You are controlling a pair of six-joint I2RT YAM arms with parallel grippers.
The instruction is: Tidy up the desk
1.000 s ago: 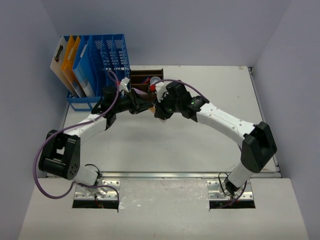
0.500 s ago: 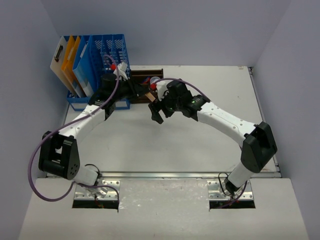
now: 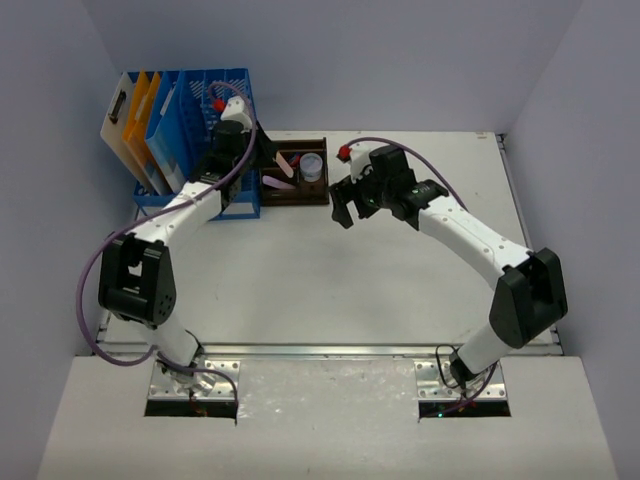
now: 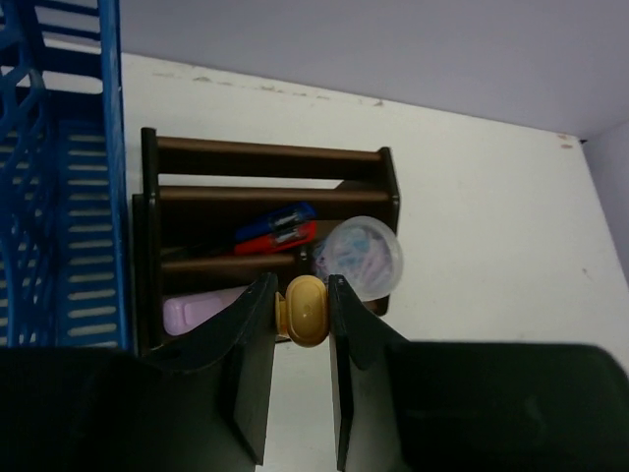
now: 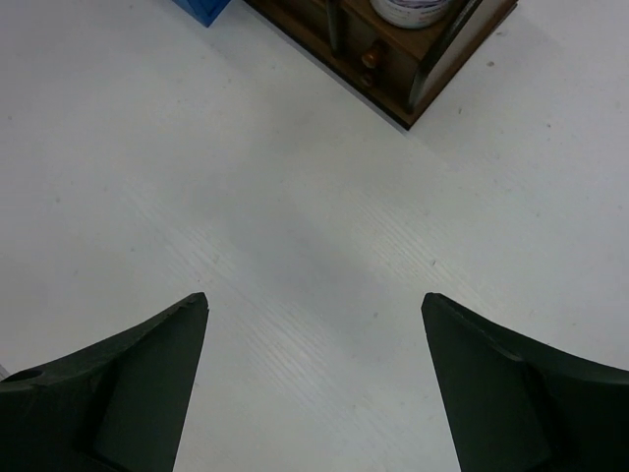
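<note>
Pinching a small mustard-yellow rounded piece (image 4: 308,313) between its two black fingers (image 4: 254,354), the left gripper (image 4: 300,293) stands nearly closed around it, high above the dark-brown wooden tray (image 4: 270,155). The tray's compartments hold a pink bar (image 4: 201,313), a red and a blue clip-like item (image 4: 275,231) lying side by side, and a clear round tub (image 4: 360,258) of pale, thin pieces. The tray sits against the blue mesh file rack (image 3: 215,100), which stands in the desk's far-left corner with orange, white and blue folders (image 3: 140,125) upright in it.

The right gripper (image 5: 314,310) spreads its fingers (image 5: 128,383) wide apart and holds nothing. It hangs over bare surface close to the tray's right end, one corner of the tray showing at the top of its wrist view.

The desk (image 3: 400,280), an off-white matte top, carries everything. Its silver rail (image 3: 330,351) runs along the near edge, just beyond the arm bases.
</note>
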